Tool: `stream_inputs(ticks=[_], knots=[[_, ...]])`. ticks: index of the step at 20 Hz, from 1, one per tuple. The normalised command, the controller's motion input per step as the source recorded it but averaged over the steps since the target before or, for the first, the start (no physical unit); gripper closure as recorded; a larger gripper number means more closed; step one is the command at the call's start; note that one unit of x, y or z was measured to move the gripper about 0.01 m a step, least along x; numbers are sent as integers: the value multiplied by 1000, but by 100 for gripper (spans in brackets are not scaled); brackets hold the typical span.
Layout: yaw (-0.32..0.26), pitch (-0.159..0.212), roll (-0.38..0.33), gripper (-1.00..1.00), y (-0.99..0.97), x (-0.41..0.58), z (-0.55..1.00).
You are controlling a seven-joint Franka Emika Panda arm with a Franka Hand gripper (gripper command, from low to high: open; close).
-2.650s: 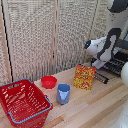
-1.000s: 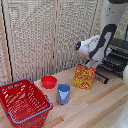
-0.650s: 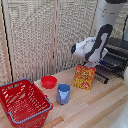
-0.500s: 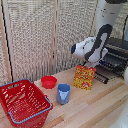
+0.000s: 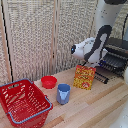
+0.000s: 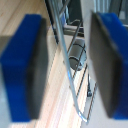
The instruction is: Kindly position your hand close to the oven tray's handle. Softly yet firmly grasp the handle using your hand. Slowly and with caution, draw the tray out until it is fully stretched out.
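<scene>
- The oven tray (image 5: 113, 62) sits at the exterior view's right edge, at about 3 o'clock from the yellow box (image 5: 84, 77). It sticks out of the black toaster oven (image 5: 118, 46) and over the wooden table (image 5: 95, 107).
- It looks like a stiff wire grille, light for its width. Its thin smooth wires would likely be slippery and give a poor hold.
- The handle (image 5: 101, 77) is the better place to grip. It is a slim dark bar along the tray's front edge, at about 7 o'clock from the grille. I judge its middle is best, so the tray draws out straight and does not jam.
- The gripper (image 6: 66, 62) is only slightly open, with nothing between its blue fingers (image 6: 26, 67). In the wrist view the wires and a pale rounded piece lie in the gap, touching neither pad.
- In the exterior view the gripper shows below the arm's white body, close to the handle.
- The wrist view is blurred; which bar there is the handle is unclear.
- The oven is cut off by the frame edge, so how far the tray is already out cannot be told.
</scene>
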Motion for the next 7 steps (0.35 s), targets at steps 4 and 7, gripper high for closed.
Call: stream_inputs(ticks=[4,7], knots=[[-25,51,-20,-100,114,200,341],[-89,73,-26,-100,78,183,463]])
